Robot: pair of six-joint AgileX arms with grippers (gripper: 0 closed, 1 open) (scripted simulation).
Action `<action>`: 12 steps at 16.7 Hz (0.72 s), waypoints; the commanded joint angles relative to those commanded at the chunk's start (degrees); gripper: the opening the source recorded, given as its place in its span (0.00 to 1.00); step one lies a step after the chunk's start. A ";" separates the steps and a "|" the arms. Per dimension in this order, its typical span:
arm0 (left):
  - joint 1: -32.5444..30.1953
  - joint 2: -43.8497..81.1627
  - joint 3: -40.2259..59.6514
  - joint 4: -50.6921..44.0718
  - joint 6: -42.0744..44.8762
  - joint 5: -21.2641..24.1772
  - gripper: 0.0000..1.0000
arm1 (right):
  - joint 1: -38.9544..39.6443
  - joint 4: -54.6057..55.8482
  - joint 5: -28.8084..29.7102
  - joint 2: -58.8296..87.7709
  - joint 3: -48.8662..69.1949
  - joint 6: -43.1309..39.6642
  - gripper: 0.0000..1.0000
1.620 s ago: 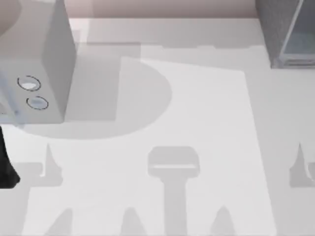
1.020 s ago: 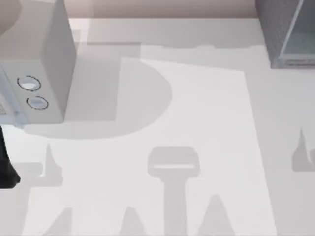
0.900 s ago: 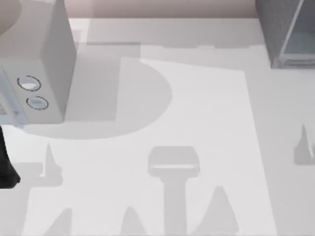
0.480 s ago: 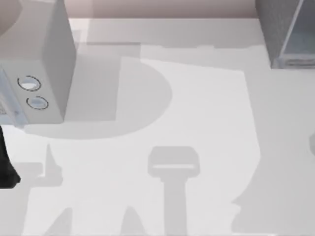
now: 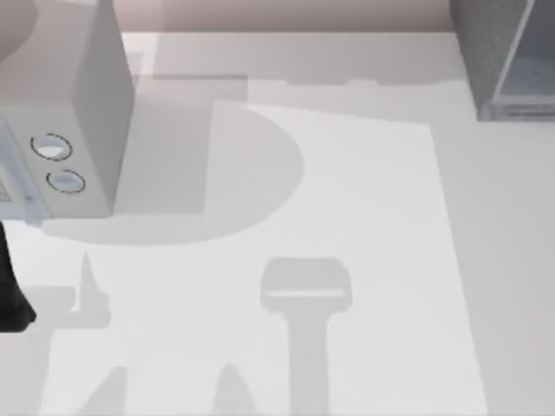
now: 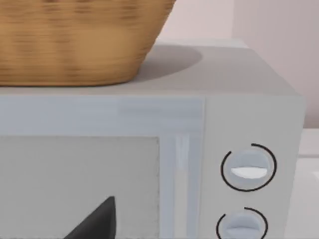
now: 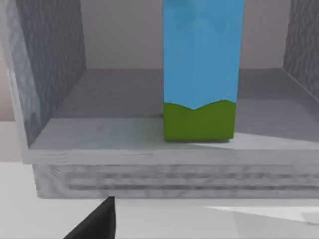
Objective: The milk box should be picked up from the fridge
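My right pincer (image 7: 94, 221) shows as one dark fingertip at the edge of the right wrist view, so I cannot tell whether it stands wide or narrow; it faces the open fridge (image 7: 50, 94) from just outside and has not yet touched anything. Inside, the milk box (image 7: 202, 74) stands upright on the fridge's pale floor near the front lip, sky-blue above a green bottom band, well apart from both speckled side walls, with nothing else beside it. I judge it a light, stiff carton with smooth, perhaps slippery faces and a top that could crumple, so the hold belongs across the two flat blue sides at mid-height, squeezed gently and kept level. From above, the fridge sits at the far right corner of the surface (image 5: 364, 260). My left pincer (image 6: 97, 221), likewise a single dark tip whose state I cannot tell, is parked before the light grey box (image 5: 87, 113) with two round dials at the surface's left; a woven basket (image 6: 75, 40) rests on top of that box, its contents hidden.
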 joint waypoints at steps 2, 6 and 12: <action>0.00 0.00 0.00 0.00 0.00 0.00 1.00 | -0.81 2.57 -0.80 2.51 0.49 -0.02 1.00; 0.00 0.00 0.00 0.00 0.00 0.00 1.00 | -0.94 2.99 -0.93 2.95 0.57 -0.02 1.00; 0.00 0.00 0.00 0.00 0.00 0.00 1.00 | 1.32 -0.25 1.52 6.78 6.85 0.07 1.00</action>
